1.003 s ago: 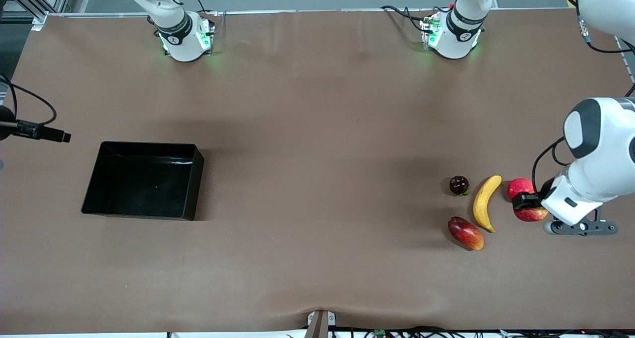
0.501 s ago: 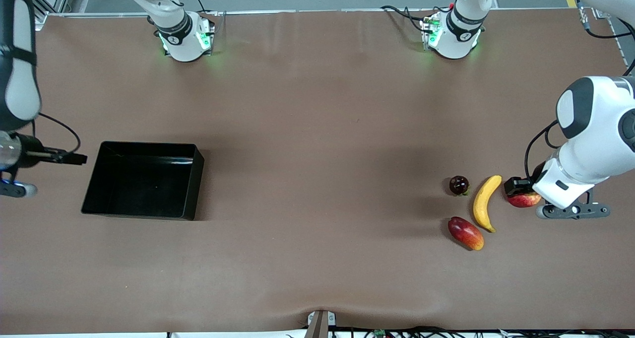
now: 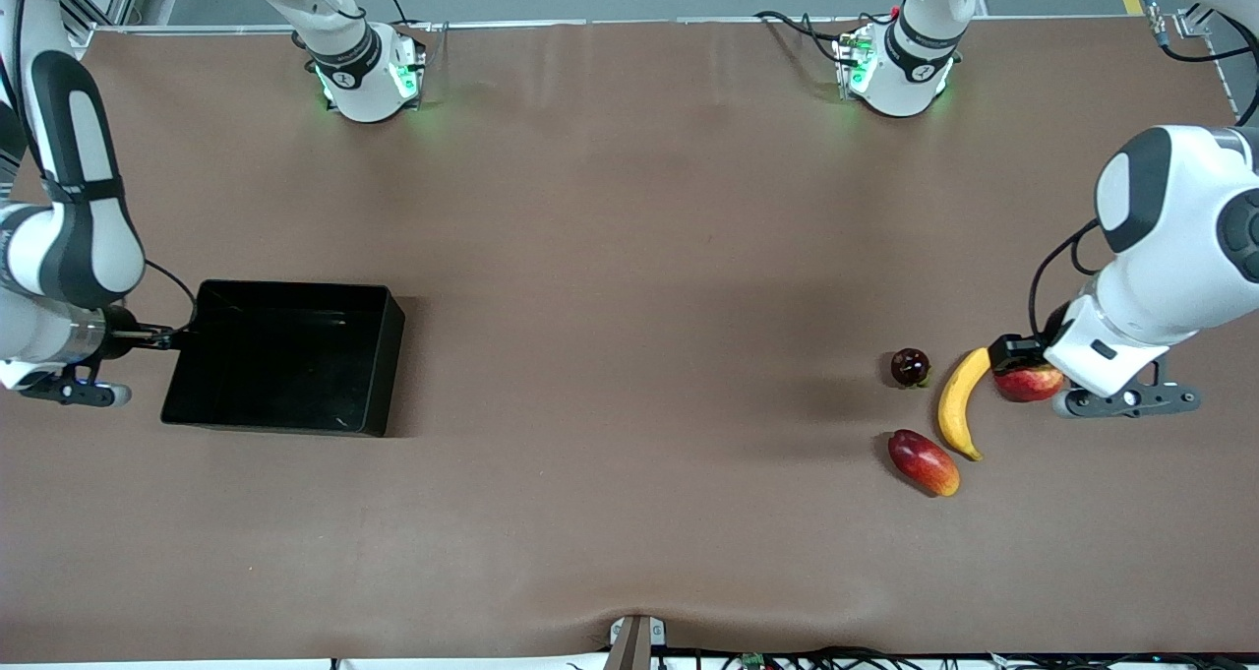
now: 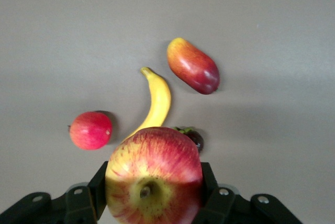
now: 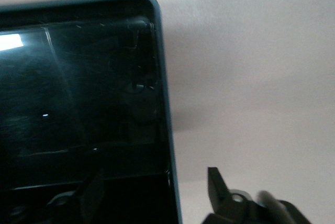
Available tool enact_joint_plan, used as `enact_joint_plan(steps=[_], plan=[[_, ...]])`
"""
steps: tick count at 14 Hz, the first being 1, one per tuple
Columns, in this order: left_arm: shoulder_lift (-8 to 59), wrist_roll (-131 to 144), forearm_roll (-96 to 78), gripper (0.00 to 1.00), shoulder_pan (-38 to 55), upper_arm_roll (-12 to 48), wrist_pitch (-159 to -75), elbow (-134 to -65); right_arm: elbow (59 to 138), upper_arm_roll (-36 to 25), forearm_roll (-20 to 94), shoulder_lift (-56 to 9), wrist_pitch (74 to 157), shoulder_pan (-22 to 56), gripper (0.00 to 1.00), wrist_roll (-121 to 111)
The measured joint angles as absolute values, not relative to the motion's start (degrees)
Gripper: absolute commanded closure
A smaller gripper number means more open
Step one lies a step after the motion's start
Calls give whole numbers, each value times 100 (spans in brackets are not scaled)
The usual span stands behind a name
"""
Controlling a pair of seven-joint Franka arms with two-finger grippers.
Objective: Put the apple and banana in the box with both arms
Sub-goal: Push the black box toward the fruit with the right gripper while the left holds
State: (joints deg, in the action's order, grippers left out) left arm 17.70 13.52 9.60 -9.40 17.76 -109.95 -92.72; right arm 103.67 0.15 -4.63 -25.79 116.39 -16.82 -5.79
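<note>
My left gripper (image 3: 1018, 360) is shut on the apple (image 3: 1031, 384) and holds it above the table beside the banana (image 3: 959, 404). In the left wrist view the streaked apple (image 4: 154, 174) fills the space between the left gripper's (image 4: 154, 192) jaws, and the banana (image 4: 157, 103) lies below on the table. The black box (image 3: 285, 355) sits toward the right arm's end of the table. My right gripper (image 3: 180, 335) is open at the box's outer end wall. In the right wrist view that wall (image 5: 166, 130) runs between the right gripper's (image 5: 153, 190) fingers.
A red-orange mango (image 3: 923, 461) lies nearer the front camera than the banana. A small dark fruit (image 3: 910, 367) sits beside the banana's upper end. A plain pinkish-red fruit (image 4: 90, 130) lies on the table under the held apple, hidden in the front view.
My left gripper has lifted the apple and carried it over the pinkish-red fruit, toward the banana. My right arm has swung in, and its gripper has reached the box's wall.
</note>
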Motion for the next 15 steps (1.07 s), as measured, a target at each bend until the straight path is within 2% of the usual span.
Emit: enact_joint_plan(steps=[2, 7, 9, 13, 15], plan=[[1739, 1645, 959, 100, -936, 1953, -10894, -9276, 10450, 15, -463, -2704, 11768, -1739, 100, -656], [1724, 1925, 959, 100, -925, 2097, -10844, -9283, 10434, 31, -448, -2747, 11753, -1770, 100, -1034], [1724, 1927, 959, 100, -931, 2097, -10838, -9289, 10303, 77, -412, -2739, 11445, -1770, 100, -1099], [1724, 1928, 959, 100, -932, 2097, -10791, -9295, 9118, 304, 521, -2714, 9440, -1726, 100, -1197], [1724, 1928, 959, 100, -931, 2097, -10779, -9296, 8652, 355, 1206, -2697, 8806, -1636, 100, -1247]])
